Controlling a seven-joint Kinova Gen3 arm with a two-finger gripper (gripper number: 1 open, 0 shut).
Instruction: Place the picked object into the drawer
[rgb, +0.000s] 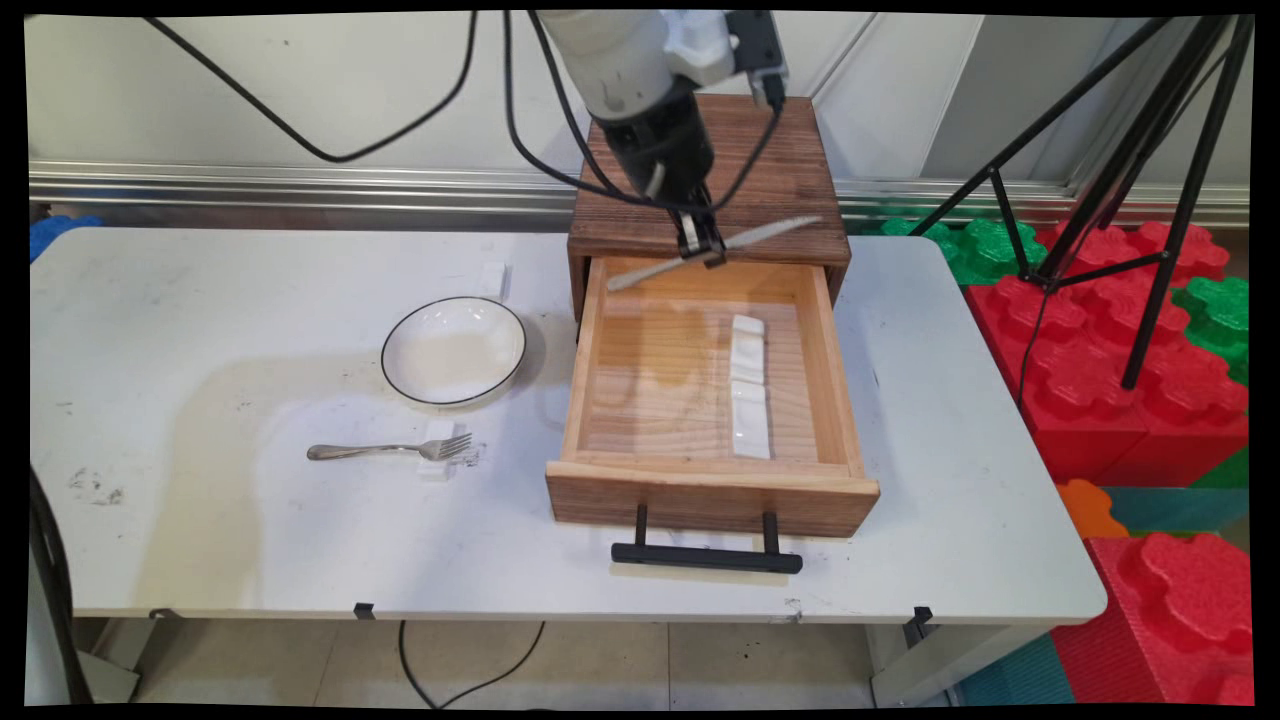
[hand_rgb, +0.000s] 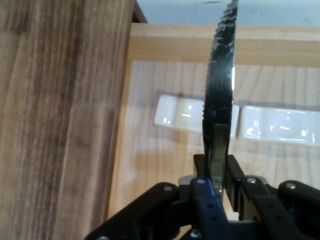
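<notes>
At its far side, the white table (rgb: 200, 540) carries a wooden box (rgb: 790, 170) with its drawer (rgb: 600, 400) pulled out toward the near side, black handle (rgb: 706, 556) in front. Two white rests (rgb: 750, 400) lie in a line inside the drawer, on its right part. Left of the drawer stand a white bowl (rgb: 453, 351) and, nearer, a fork (rgb: 385, 450) with its prongs on a small white rest (rgb: 437, 462). Above the drawer's back edge, the gripper (rgb: 703, 245) has its fingers (hand_rgb: 202, 200) closed on a knife (rgb: 715, 252), which is held about level, its toothed blade (hand_rgb: 220, 85) edge-on in the hand view.
</notes>
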